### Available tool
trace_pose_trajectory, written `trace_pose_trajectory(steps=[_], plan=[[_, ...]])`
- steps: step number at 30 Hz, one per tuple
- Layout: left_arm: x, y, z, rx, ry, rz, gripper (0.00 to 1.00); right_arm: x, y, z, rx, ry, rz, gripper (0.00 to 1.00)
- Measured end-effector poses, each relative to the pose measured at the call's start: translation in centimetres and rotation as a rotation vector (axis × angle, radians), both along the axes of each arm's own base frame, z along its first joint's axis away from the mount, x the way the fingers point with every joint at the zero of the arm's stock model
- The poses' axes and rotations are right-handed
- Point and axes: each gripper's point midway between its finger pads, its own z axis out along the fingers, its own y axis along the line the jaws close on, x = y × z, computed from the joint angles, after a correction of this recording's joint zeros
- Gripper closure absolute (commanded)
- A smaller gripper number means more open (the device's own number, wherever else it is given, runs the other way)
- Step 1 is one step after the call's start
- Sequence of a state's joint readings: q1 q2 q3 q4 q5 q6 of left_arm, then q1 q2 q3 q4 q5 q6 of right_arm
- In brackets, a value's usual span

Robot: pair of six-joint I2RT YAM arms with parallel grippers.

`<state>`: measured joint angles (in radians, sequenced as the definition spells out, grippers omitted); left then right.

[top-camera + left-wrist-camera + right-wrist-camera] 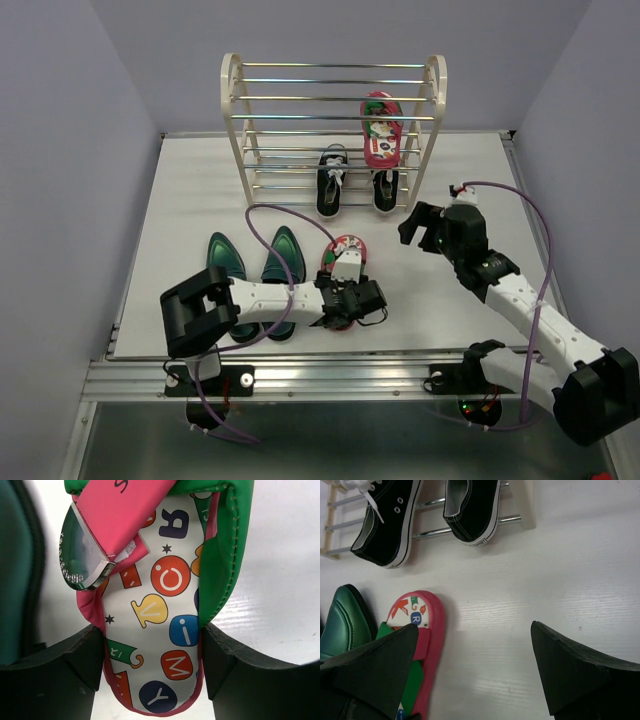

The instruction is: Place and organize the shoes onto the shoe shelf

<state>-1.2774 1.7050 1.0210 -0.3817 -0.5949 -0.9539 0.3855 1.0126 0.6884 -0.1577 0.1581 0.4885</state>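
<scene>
One red flip-flop [346, 254] with a printed footbed lies on the table, toe toward the shoe shelf [236, 110]. My left gripper [350, 298] is shut on its heel. In the left wrist view both fingers [85, 655] press the sides of the flip-flop [165, 600]. The other flip-flop [382, 130] rests on an upper tier at the right. Two black sneakers [333, 182] sit on the lowest tier. Two green loafers [225, 262] lie on the table left of my left gripper. My right gripper [415, 226] is open and empty above the table, right of the flip-flop.
The right wrist view shows the gripper [474, 630] over bare table, with the sneakers [387, 520], the flip-flop toe [422, 615] and a loafer [342, 620] beyond. A purple cable [262, 235] arcs over the loafers. The shelf's left half holds no shoes.
</scene>
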Motion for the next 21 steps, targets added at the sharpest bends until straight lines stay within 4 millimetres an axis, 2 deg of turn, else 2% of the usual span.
trace_pose_trajectory(steps=[2, 4, 12, 18, 21], plan=[[0.4, 0.6, 0.9, -0.008, -0.027, 0.01, 1.0, 0.1, -0.3, 0.6, -0.001, -0.018, -0.014, 0.0], [1.0, 0.9, 3.0, -0.042, -0.067, 0.012, 1.0, 0.1, -0.6, 1.5, 0.0, -0.043, -0.031, 0.0], [1.6, 1.0, 13.1, -0.242, -0.25, -0.042, 1.0, 0.6, -2.4, 5.6, 0.003, -0.155, -0.13, 0.0], [1.5, 2.2, 16.6, -0.265, -0.319, -0.074, 1.0, 0.9, -3.1, 6.3, -0.003, -0.172, -0.173, 0.0], [2.9, 2.7, 18.1, -0.267, -0.328, -0.046, 1.0, 0.9, -3.2, 6.3, -0.003, -0.173, -0.182, 0.0]])
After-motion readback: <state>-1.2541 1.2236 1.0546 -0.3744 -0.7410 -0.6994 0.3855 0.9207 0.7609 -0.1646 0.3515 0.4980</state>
